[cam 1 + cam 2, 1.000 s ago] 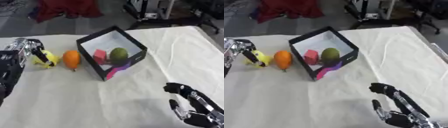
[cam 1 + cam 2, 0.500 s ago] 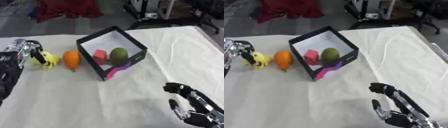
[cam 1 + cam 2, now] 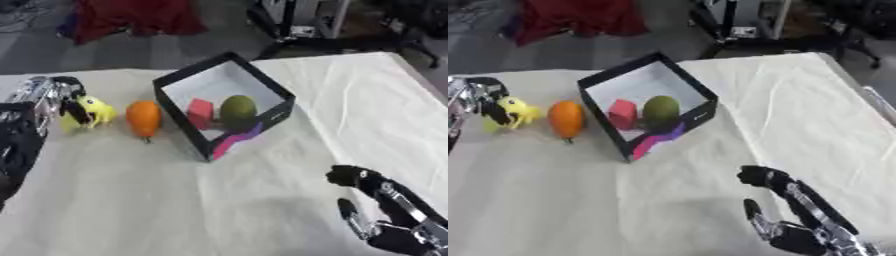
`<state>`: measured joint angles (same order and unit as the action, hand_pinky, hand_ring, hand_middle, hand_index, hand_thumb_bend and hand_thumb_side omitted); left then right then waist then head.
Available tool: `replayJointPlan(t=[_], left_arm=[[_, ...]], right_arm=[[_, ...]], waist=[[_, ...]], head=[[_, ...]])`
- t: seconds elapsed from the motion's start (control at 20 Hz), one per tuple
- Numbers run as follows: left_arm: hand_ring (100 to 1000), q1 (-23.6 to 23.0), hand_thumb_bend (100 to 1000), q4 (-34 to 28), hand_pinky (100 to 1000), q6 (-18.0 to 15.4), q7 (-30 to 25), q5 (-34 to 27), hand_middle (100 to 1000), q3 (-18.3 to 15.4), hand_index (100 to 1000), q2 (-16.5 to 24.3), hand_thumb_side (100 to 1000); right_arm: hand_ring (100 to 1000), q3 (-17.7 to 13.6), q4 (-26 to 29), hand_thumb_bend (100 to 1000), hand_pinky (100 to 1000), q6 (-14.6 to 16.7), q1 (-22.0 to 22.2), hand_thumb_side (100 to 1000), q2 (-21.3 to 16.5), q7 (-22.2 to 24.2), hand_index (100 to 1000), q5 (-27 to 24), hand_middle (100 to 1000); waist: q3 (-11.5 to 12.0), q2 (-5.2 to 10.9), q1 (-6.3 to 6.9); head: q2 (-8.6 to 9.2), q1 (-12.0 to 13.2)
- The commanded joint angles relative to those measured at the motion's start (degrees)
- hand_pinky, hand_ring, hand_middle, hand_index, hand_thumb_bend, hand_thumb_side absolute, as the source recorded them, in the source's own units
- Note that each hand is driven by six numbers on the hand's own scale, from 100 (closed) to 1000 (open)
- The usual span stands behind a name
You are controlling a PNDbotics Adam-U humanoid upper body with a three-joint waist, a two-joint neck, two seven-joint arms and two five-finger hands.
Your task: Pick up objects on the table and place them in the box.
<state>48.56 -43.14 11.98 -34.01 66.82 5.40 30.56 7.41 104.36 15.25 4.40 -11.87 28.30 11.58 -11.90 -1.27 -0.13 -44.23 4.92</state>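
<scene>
I see the box (image 3: 262, 90), black outside w/ white inner walls, open top, sitting mid-table on the cream cloth (image 3: 131, 200), turned corner-on to me. Inside: a red block (image 3: 200, 112) at left, a green round fruit (image 3: 238, 108) touching it at right, and a pink/purple item (image 3: 234, 140) at the near corner. Just left of the box lies an orange fruit (image 3: 143, 118), oval, w/ a small dark stem end toward me. Further left is a yellow toy (image 3: 94, 112), shape unclear. My left hand (image 3: 48, 97) is at the toy; dark fingers curl round its left side. My right hand (image 3: 385, 210) rests idle near the right corner, fingers pointing left and relaxed, holding nothing.
</scene>
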Motion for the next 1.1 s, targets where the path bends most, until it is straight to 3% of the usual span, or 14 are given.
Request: replayJointPlan(t=[0.05, 0.35, 0.4, 0.5, 0.8, 1.1], left_arm=[[390, 2.2, 100, -3.8, 522, -0.9, 0.6, 0.1, 386, 0.4, 534, 3.6, 231], [392, 5.4, 100, -10.6, 520, -1.4, 4.4, 3.6, 389, 0.6, 546, 5.2, 273], [391, 6.0, 156, -11.3, 519, -1.5, 5.4, 4.0, 390, 0.6, 549, 4.9, 296], [392, 7.0, 170, -12.4, 520, -1.8, 7.5, 4.2, 391, 1.0, 553, 3.7, 301], [395, 9.2, 272, -12.7, 510, -1.3, 11.3, 3.2, 396, 3.8, 559, -3.6, 351], [409, 10.4, 294, -12.3, 523, -2.4, 13.2, 2.7, 412, 7.7, 576, -12.4, 356]], right_arm=[[827, -0.4, 0.6, 100, 873, 0.1, -0.3, 348, -0.8, -0.2, 896, 0.2, 789], [827, -0.4, 0.6, 100, 873, 0.1, -0.1, 346, -0.9, -0.2, 896, 0.2, 790], [827, -0.3, 0.6, 100, 873, 0.1, -0.1, 347, -0.9, -0.2, 896, 0.2, 790], [827, -0.3, 0.5, 100, 873, 0.1, -0.1, 346, -0.9, -0.1, 896, 0.2, 790], [828, -0.1, 0.5, 100, 873, 0.1, 0.0, 345, -0.8, 0.0, 896, 0.1, 790], [828, 0.5, 0.5, 100, 873, 0.2, -0.2, 344, -0.6, 0.5, 895, -0.2, 790]], waist=[[-0.1, 1.23, -0.42], [-0.2, 1.43, -0.36], [-0.2, 1.46, -0.36], [-0.3, 1.47, -0.37], [-1.1, 1.47, -0.64], [-2.2, 1.42, -0.95]], head=[[0.11, -0.1], [0.11, -0.1], [0.11, -0.1], [0.11, -0.1], [0.11, 0.3], [0.11, 1.3]])
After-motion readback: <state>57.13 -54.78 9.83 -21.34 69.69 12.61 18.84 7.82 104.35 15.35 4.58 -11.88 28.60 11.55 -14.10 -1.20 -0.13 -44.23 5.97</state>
